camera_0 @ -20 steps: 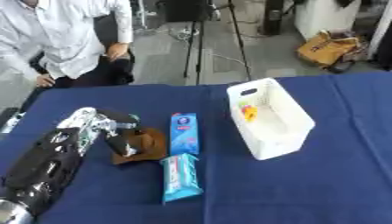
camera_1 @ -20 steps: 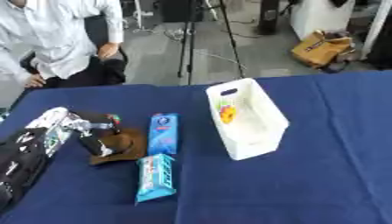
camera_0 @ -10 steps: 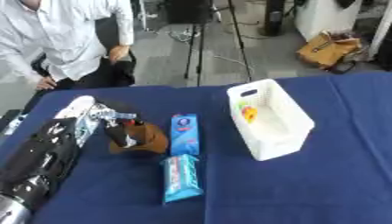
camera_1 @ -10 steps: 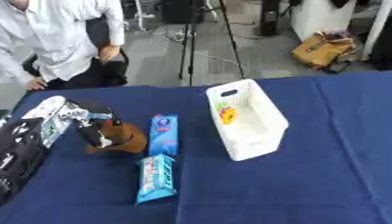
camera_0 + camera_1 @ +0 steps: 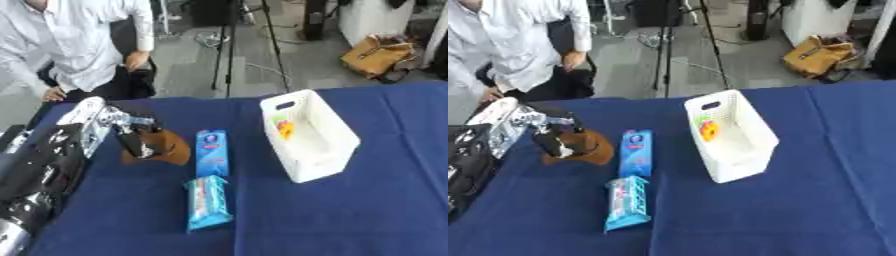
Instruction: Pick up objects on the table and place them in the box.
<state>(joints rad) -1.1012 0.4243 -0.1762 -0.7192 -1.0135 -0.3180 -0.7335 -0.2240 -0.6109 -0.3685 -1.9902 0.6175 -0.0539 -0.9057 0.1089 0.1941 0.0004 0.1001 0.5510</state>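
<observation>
One small orange and yellow thing (image 5: 285, 128) already lies in the white box (image 5: 325, 153). We see the left robot hand (image 5: 122, 131) with its fingers curled round a brown object (image 5: 162, 149) at the desk's left. Two blue packets (image 5: 210, 151) (image 5: 208, 202) wait on the desk (image 5: 350, 215) beside the box.

Blue cloth-covered table (image 5: 350, 210) fills lower 2/3 of frame. Behind it, grey floor w/ a black tripod (image 5: 229, 45) at top centre, legs splayed, cables near its base. Tan bag (image 5: 378, 55) sits on floor at upper right, next to a white cabinet (image 5: 372, 17). Upper left: person in white shirt (image 5: 74, 45), seated on dark chair (image 5: 131, 82) at table's far edge.
</observation>
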